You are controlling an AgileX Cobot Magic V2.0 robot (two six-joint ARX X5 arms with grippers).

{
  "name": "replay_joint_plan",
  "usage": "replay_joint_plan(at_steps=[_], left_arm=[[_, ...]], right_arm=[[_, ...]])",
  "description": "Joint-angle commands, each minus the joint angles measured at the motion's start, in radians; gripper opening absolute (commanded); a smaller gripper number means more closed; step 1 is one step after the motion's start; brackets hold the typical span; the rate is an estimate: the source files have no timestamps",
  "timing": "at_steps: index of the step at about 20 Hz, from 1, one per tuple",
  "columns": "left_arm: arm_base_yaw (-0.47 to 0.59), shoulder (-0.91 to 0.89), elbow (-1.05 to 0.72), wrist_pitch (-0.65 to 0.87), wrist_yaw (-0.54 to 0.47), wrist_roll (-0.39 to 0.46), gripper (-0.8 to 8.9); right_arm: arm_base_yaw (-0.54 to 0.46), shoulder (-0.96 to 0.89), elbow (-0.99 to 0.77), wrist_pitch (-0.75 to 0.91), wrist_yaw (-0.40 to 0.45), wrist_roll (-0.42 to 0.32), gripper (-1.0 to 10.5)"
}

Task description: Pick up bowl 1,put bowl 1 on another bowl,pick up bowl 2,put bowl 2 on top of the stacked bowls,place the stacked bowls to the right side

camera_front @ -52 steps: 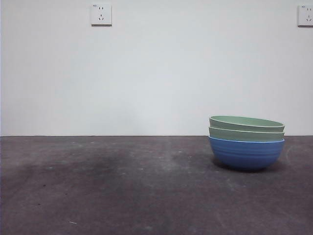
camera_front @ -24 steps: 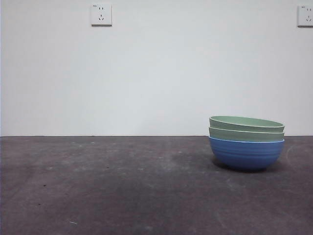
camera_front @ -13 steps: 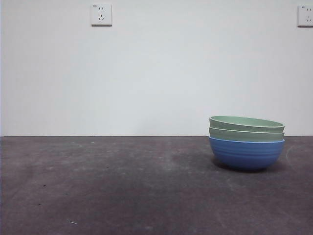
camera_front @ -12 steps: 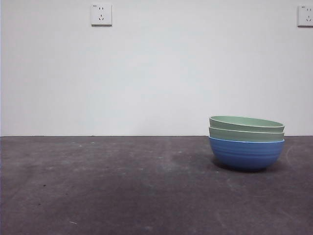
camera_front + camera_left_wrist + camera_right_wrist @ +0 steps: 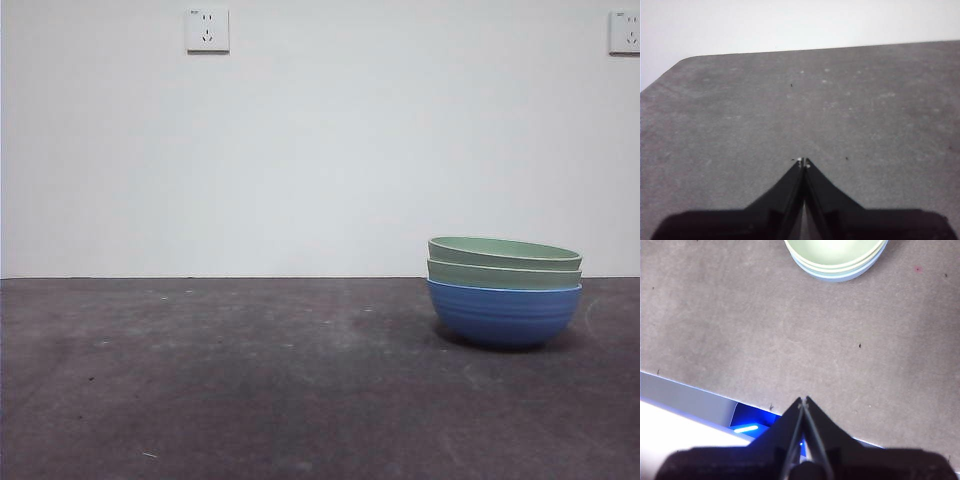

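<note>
The stacked bowls (image 5: 504,290) stand on the right of the dark table: a blue ribbed bowl (image 5: 503,315) at the bottom with two pale green bowls (image 5: 504,262) nested in it. The right wrist view shows the stack (image 5: 836,257) from above, well away from my right gripper (image 5: 803,400), which is shut and empty over the table's near edge. My left gripper (image 5: 803,161) is shut and empty above bare table, with no bowl in its view. Neither arm shows in the front view.
The grey table (image 5: 250,380) runs to a white wall with two sockets (image 5: 207,30). In the right wrist view the table's edge (image 5: 700,395) and a blue light (image 5: 747,427) lie below the gripper.
</note>
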Motion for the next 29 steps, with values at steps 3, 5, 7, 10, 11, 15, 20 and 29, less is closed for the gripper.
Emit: replay_joint_plan(at_steps=[3,5,7,10,11,15,20,29], left_arm=[[0.003,-0.003,-0.015,0.002,-0.004,-0.03,-0.03],[0.003,-0.003,-0.015,0.002,-0.004,-0.03,-0.03],[0.003,-0.003,-0.014,0.002,-0.004,-0.03,-0.03],[0.003,-0.003,-0.015,0.002,-0.004,-0.03,-0.03],[0.003,-0.003,-0.014,0.002,-0.004,-0.03,-0.03],[0.003,-0.003,-0.014,0.002,-0.004,-0.03,-0.03],[0.003,-0.003,-0.015,0.002,-0.004,-0.03,-0.03],[0.003,-0.003,-0.015,0.002,-0.004,-0.03,-0.03]], right_arm=[[0.001,-0.001,-0.007,0.003,0.0,-0.006,0.0],[0.001,-0.001,-0.007,0.003,0.0,-0.006,0.0],[0.001,-0.001,-0.007,0.003,0.0,-0.006,0.0],[0.001,-0.001,-0.007,0.003,0.0,-0.006,0.0],[0.001,-0.001,-0.007,0.003,0.0,-0.006,0.0],[0.004,-0.001,-0.007,0.002,0.004,-0.01,0.0],[-0.042,-0.114,-0.019,0.259,0.067,-0.014,0.0],[-0.101,-0.536,-0.544,0.969,0.004,0.024,0.0]])
